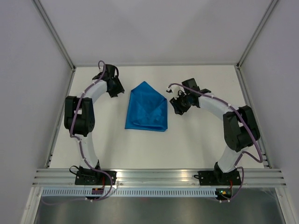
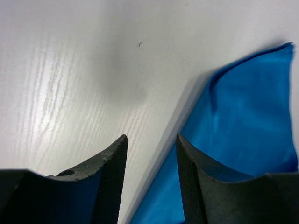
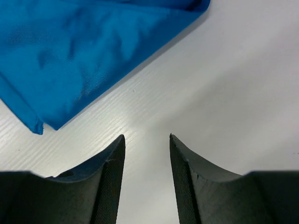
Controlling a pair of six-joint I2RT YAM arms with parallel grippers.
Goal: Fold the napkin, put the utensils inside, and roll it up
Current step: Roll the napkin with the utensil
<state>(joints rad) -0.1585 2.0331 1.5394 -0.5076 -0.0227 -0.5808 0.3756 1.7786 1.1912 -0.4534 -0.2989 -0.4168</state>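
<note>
The napkin [image 1: 147, 108] is a bright blue cloth lying folded on the white table, with a point toward the back and a straight edge toward the front. My left gripper [image 1: 115, 92] hovers just off its upper left edge, open, with nothing between its fingers. In the left wrist view that gripper [image 2: 152, 140] stands over the napkin's [image 2: 247, 121] border. My right gripper [image 1: 177, 109] is open beside the upper right edge. The right wrist view shows bare table between its jaws [image 3: 146, 137], with the napkin [image 3: 79, 51] up to the left. The utensils are out of view.
The white table [image 1: 201, 140] is walled by grey panels at the left, back and right. An aluminium rail [image 1: 159, 175] runs along the near edge, with both arm bases bolted to it.
</note>
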